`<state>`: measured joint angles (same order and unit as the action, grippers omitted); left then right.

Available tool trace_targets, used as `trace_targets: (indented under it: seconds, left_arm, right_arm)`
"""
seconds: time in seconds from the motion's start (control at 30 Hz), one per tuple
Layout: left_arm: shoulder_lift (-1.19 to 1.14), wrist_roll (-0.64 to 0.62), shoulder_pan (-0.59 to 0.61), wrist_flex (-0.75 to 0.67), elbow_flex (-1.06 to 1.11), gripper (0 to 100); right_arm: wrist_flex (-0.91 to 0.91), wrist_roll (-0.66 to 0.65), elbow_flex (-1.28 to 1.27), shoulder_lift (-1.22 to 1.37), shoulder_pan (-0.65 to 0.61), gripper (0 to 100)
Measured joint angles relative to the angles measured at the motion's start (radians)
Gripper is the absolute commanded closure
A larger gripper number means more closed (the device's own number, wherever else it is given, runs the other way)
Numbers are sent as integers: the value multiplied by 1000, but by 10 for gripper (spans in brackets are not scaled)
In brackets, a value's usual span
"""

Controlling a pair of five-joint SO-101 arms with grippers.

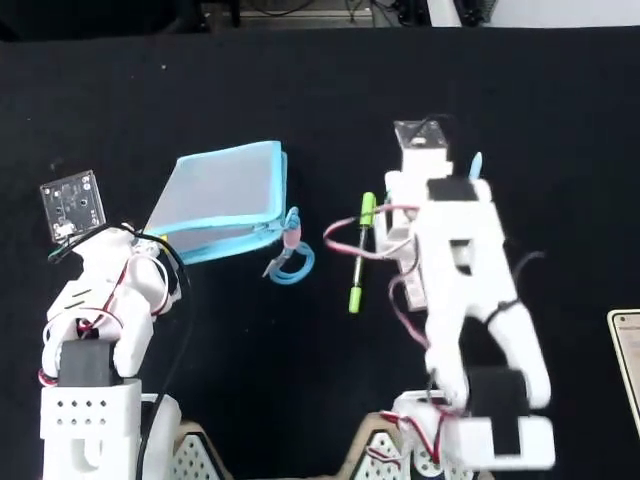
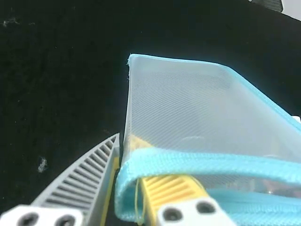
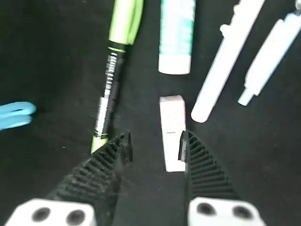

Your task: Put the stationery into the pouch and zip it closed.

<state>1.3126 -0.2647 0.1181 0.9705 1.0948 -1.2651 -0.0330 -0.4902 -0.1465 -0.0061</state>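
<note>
A light blue mesh pouch (image 1: 225, 195) lies left of centre, its zipper pull with a blue loop (image 1: 291, 262) at its near right corner. My left gripper (image 2: 125, 147) is shut on the pouch's (image 2: 188, 122) open edge, the yellow finger inside and the grey finger outside. A green pen (image 1: 360, 250) lies beside my right arm (image 1: 455, 240). My right gripper (image 3: 154, 143) is open low over the mat, a small white eraser (image 3: 171, 132) between its fingers, close to one of them. Beyond it lie the green pen (image 3: 115, 70), a teal-labelled tube (image 3: 177, 33) and two white pens (image 3: 233, 56).
The table is covered in black cloth. A small square tag board (image 1: 73, 203) sits at the far left and a phone (image 1: 628, 350) at the right edge. The blue loop (image 3: 14, 115) lies off to one side of the right gripper.
</note>
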Motion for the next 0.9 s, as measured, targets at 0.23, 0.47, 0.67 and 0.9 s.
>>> trace_targets:
  seconds: [0.23,0.47,0.67,0.9]
  left_arm:
    - [0,0,0,0,0,970]
    - [0,0,0,0,0,970]
    - [0,0,0,0,0,970]
    - [0,0,0,0,0,970]
  right_arm:
    - [-18,-60,86,161,17,843]
    - [9,-61,114,284,17,843]
    - [9,-61,180,387,43,845]
    - [8,-98,227,471,68,980]
